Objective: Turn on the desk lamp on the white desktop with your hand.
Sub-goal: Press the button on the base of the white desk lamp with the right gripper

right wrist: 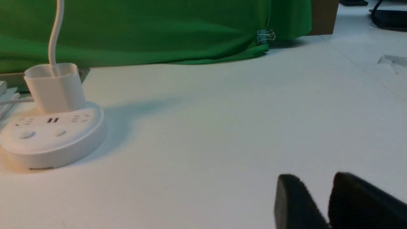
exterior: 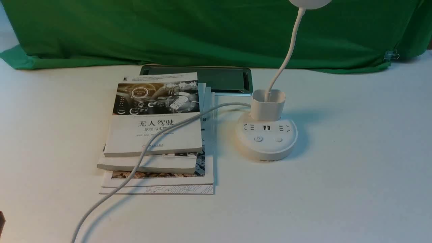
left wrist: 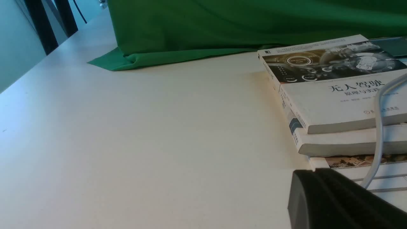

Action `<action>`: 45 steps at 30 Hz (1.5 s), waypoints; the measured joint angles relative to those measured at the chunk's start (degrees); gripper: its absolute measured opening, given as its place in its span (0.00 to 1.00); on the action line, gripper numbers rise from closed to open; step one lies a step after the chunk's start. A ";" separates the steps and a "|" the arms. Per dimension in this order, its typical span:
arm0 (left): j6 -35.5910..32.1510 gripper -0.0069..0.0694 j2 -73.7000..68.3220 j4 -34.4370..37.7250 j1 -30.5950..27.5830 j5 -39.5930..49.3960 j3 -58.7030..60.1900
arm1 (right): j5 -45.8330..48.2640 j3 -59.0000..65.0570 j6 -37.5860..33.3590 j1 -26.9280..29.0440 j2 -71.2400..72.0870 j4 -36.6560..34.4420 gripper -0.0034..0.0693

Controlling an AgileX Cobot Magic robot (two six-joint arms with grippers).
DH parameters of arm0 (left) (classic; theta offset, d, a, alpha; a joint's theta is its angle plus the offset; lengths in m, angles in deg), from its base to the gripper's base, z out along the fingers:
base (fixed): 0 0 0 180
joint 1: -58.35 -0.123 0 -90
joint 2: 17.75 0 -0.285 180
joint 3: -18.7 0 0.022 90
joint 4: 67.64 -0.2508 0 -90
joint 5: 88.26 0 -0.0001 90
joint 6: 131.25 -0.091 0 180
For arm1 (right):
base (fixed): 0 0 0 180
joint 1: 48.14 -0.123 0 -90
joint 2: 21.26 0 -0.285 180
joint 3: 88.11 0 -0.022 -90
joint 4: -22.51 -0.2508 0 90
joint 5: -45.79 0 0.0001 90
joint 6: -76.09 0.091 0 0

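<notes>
A green cloth (exterior: 202,30) closes the back of the scene, and before it lies the white surface (exterior: 337,189). The desk lamp (exterior: 266,138) stands near the middle of the surface, at 3 o'clock from a stack of books (exterior: 155,135) and just beside it. Its two buttons (exterior: 258,138) are on the 6 o'clock side of the round base, facing the robot, probably so that a finger can reach them from above without meeting the cup holder (exterior: 268,104) or the gooseneck (exterior: 287,57). The lamp cable (exterior: 141,158) runs from the base across the books toward 7 o'clock.

The right hand (right wrist: 318,178) is low over the surface, well apart from the lamp; its fingers (right wrist: 294,203) stand with a narrow gap and hold nothing. The left hand (left wrist: 313,181) is short of the books, outside the front picture. Its fingers show as one dark mass, for they are shut.

The pressing seems not yet begun. The right hand appears the better one, because no books or cable lie in its way.
</notes>
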 joint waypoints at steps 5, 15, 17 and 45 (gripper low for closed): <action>0.00 0.12 0.00 0.00 0.00 0.00 0.00 | 0.00 0.00 0.00 0.00 0.00 0.00 0.37; 0.00 0.12 0.00 0.00 0.00 0.00 0.00 | 0.00 0.00 0.00 0.00 0.00 0.00 0.37; 0.00 0.12 0.00 0.00 0.00 0.00 0.00 | 0.00 0.00 0.00 0.00 0.00 0.00 0.37; 0.00 0.12 0.00 0.00 0.00 0.00 0.00 | -0.05 0.00 29.85 0.00 0.00 -3.74 0.37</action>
